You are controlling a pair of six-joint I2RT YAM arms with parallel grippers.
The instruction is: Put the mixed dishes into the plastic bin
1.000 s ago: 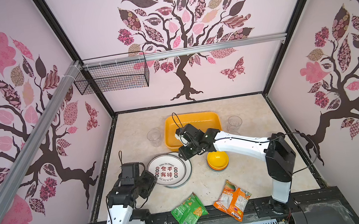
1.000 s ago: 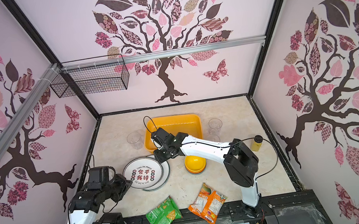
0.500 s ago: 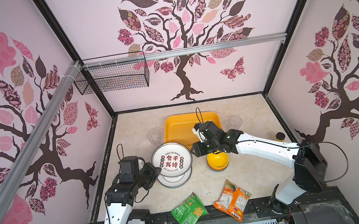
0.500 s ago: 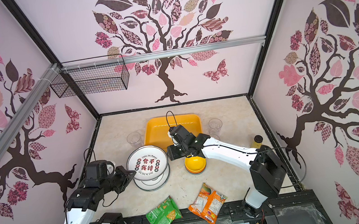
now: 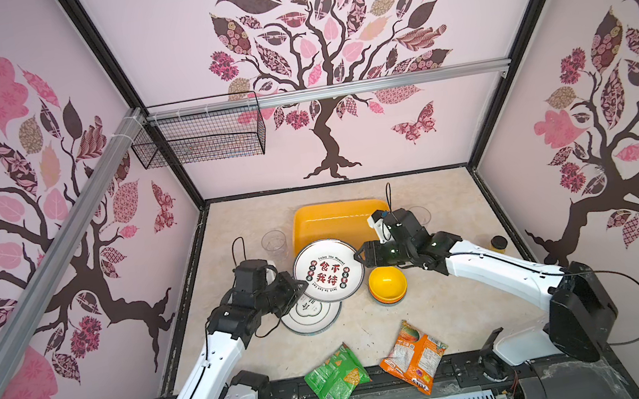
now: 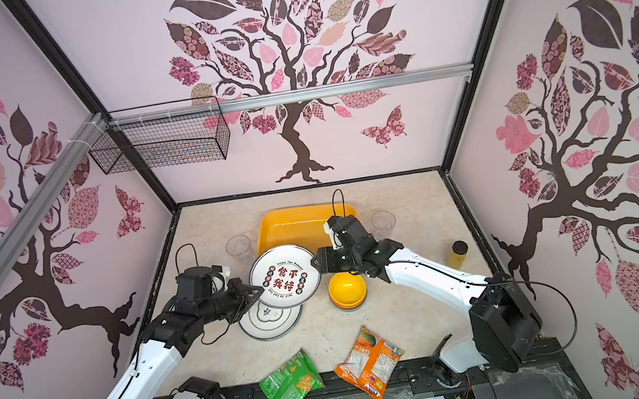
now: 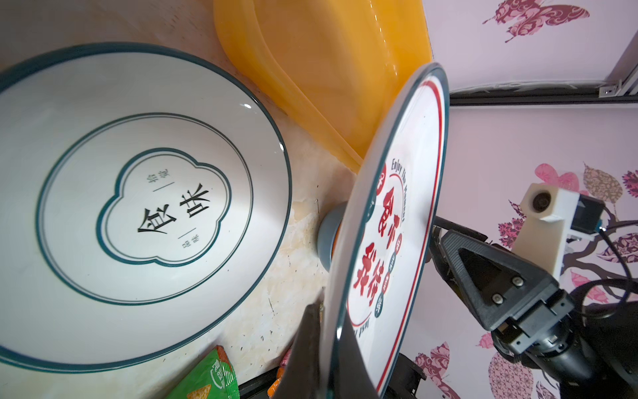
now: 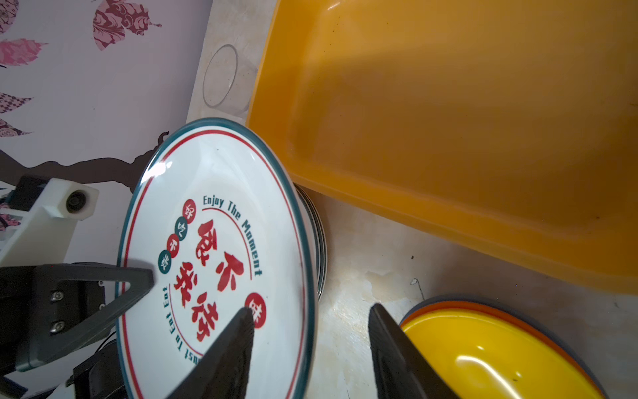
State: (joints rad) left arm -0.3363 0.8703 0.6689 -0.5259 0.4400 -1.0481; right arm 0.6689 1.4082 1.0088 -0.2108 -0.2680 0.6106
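- Table (image 5: 430, 320): beige stone-look top, and all the dishes I can see but the lifted plate stand on it.
- Bin (image 5: 333, 217) (image 6: 304, 221): yellow-orange, far middle of the table.
- Plate (image 5: 328, 270) (image 6: 284, 276): red lettering, lifted and tilted. In both top views its far edge overlaps the bin's near rim. I read it as beside the bin, not in it.
- Second plate (image 5: 312, 314): flat on the table, partly covered by the lifted plate's near edge.
- Green bag (image 5: 337, 378) and orange bag (image 5: 414, 356): near edge of the table, well apart from the dishes.
- Left claw (image 5: 299, 285) (image 7: 328, 317): clenched on the plate's near-left rim, and it alone carries the plate.
- Right claw (image 5: 358, 255) (image 8: 310, 307): jaws apart, straddling the plate's right rim. One finger is over the printed face and the other is past the edge with a clear gap. I see no grip.
- Bowls (image 5: 387, 284): yellow on orange on blue, stacked on the table just right of the plate, below the right claw.
- Left cup (image 5: 274, 242) and right cup (image 5: 420, 214): clear and upright, one on each side of the bin.
- Bottle (image 5: 498, 244): at the table's right edge.
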